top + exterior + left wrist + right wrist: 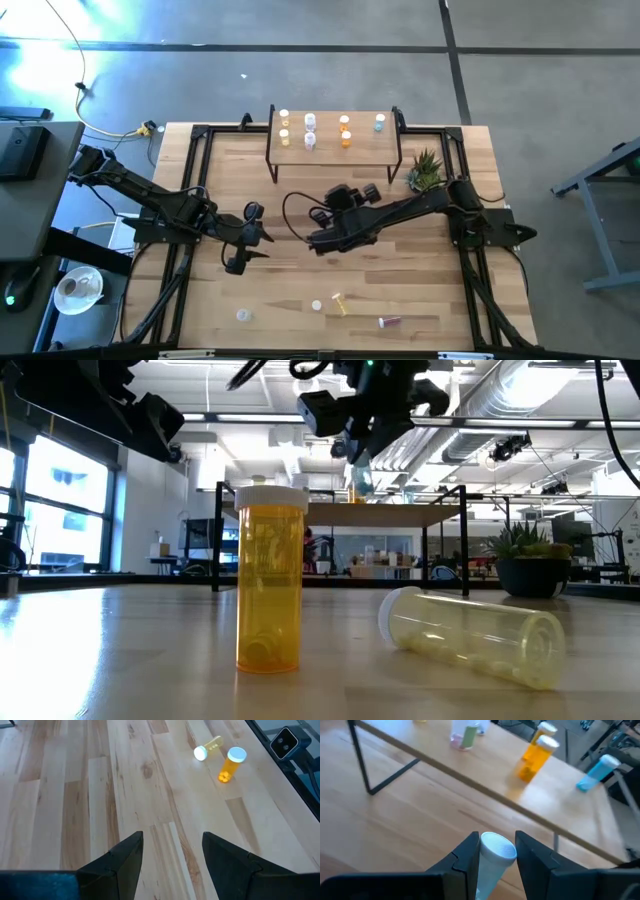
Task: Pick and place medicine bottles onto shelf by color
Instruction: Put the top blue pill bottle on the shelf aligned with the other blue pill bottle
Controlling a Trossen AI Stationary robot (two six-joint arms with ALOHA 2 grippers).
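White-capped pale bottle (492, 862) sits clamped between your right pincer's (496, 851) fingers, short of the shelf (485, 772); left pincer (172, 851) gapes empty.

- You can't see the lower body of the white-capped pale bottle (492, 857) in the right wrist view; the picture's bottom edge cuts it off.
- In the high view, the tiny bottles on the light wooden shelf (365, 150) are too small to tell beyond colour.
- The small reddish bottle (389, 322) lying on the table near 6 o'clock is too small to read.
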